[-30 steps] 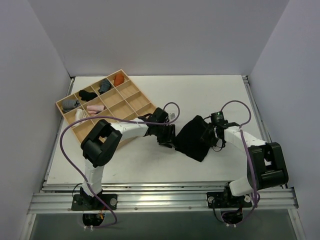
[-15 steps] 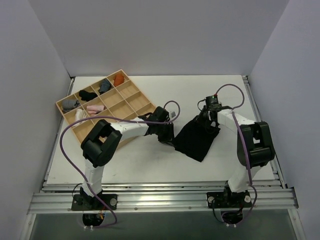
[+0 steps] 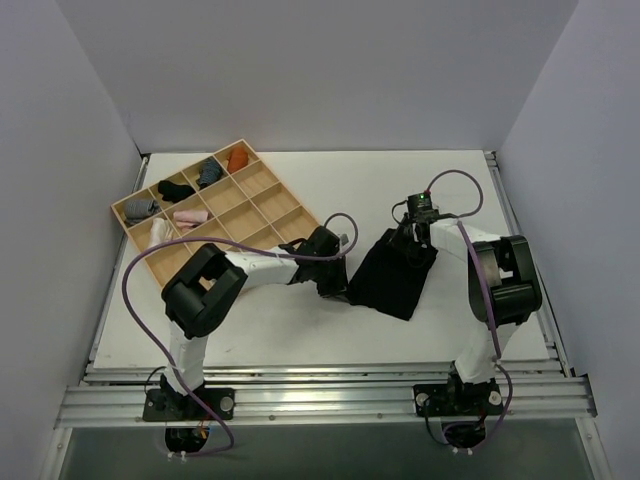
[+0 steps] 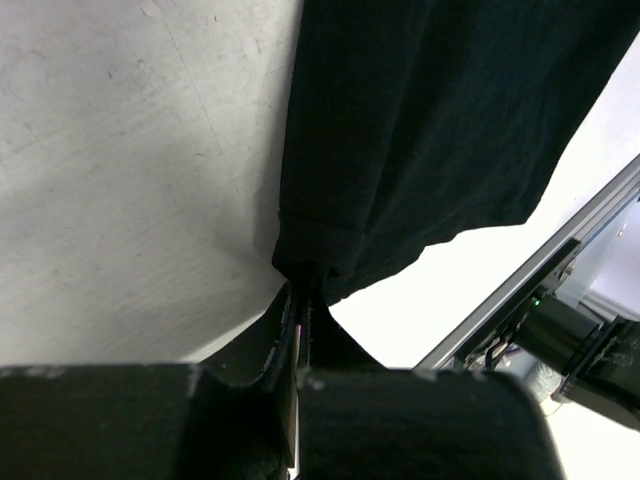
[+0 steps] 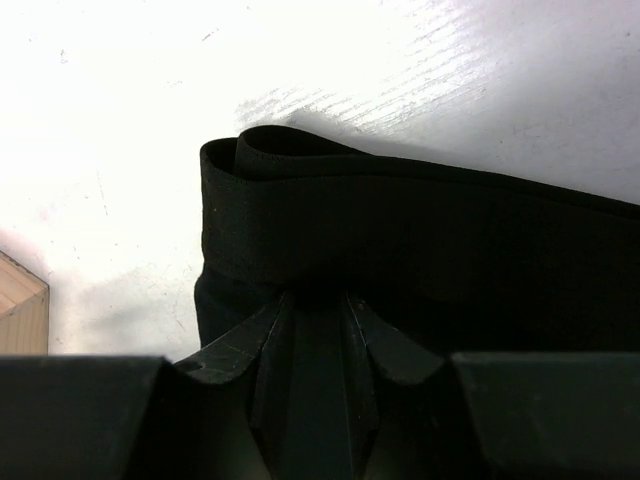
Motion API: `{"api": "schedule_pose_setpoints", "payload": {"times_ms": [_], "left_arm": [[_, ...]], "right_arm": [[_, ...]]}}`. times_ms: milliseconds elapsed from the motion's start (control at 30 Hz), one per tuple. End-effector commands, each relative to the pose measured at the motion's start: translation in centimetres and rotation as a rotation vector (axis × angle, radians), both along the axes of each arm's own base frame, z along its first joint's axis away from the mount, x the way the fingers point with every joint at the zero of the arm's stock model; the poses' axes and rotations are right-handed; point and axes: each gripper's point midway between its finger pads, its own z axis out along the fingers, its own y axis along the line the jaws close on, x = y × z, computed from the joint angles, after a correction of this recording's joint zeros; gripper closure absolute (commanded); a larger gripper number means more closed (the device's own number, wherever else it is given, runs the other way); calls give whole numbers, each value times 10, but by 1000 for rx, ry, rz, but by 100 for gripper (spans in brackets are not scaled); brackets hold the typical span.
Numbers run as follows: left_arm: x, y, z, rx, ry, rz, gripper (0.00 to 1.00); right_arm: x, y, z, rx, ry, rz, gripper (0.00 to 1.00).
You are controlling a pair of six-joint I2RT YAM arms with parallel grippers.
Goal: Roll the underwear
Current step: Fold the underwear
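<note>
The underwear (image 3: 392, 279) is a flat black cloth lying on the white table between the two arms. In the top view my left gripper (image 3: 337, 283) sits at its left edge. The left wrist view has that gripper (image 4: 301, 288) shut on a hemmed corner of the underwear (image 4: 430, 120), which spreads away from it. My right gripper (image 3: 414, 246) is at the cloth's far right edge. In the right wrist view it (image 5: 318, 300) is part open at a fold of the underwear (image 5: 420, 225), with the doubled waistband just beyond the fingers.
A wooden compartment tray (image 3: 262, 191) lies at the back left, holding small rolled bundles: orange (image 3: 237, 158), grey (image 3: 208, 172), black (image 3: 175, 189), pink (image 3: 190, 215). One corner of the tray (image 5: 20, 310) shows in the right wrist view. The aluminium rail (image 3: 320, 395) runs along the near edge.
My left gripper has closed on the underwear's left corner. The right gripper has moved toward the back and a little left, the cloth's far edge staying nearly in place.
</note>
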Motion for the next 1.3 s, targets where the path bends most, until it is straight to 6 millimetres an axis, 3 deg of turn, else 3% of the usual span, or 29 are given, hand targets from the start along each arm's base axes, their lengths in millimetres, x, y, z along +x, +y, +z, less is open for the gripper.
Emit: {"api": "schedule_pose_setpoints", "payload": {"times_ms": [0, 167, 200, 267, 333, 400, 533, 567, 667, 700, 767, 800, 933, 1100, 1267], "left_arm": [[-4, 4, -2, 36, -15, 41, 98], [-1, 2, 13, 18, -37, 54, 84], [1, 2, 23, 17, -47, 55, 74], [8, 3, 37, 22, -77, 61, 71], [18, 7, 58, 40, -111, 69, 61], [26, 15, 73, 61, -138, 78, 60], [41, 13, 102, 35, -195, 78, 59], [48, 6, 115, 14, -226, 68, 59], [56, -12, 125, -30, -236, 23, 59], [57, -19, 117, -32, -217, 6, 59], [58, -33, 122, -79, -216, -23, 59], [57, -37, 112, -74, -197, -30, 59], [51, -43, 85, -52, -148, -52, 60], [41, -24, 33, 53, -92, -31, 60], [32, -1, 5, 147, -73, -42, 60]], "right_arm": [[-4, -10, -17, -59, 38, 1, 79], [-2, -5, -9, -51, 25, 32, 79], [0, -3, -4, -44, 15, 40, 79], [2, -2, 9, -37, -6, 54, 79], [3, -2, 20, -34, -22, 61, 79], [0, -5, 34, -43, -30, 65, 79], [-8, -17, 55, -48, -46, 42, 79], [-8, -25, 62, -53, -53, 23, 79], [-17, -49, 61, -83, -24, -26, 79], [-19, -55, 60, -96, -17, -40, 79], [-28, -68, 53, -118, 14, -63, 79], [-30, -78, 49, -132, 27, -86, 79], [-41, -87, 21, -133, 87, -96, 79], [-57, -90, -17, -151, 167, -87, 79], [-64, -93, -21, -168, 171, -79, 80]]}}
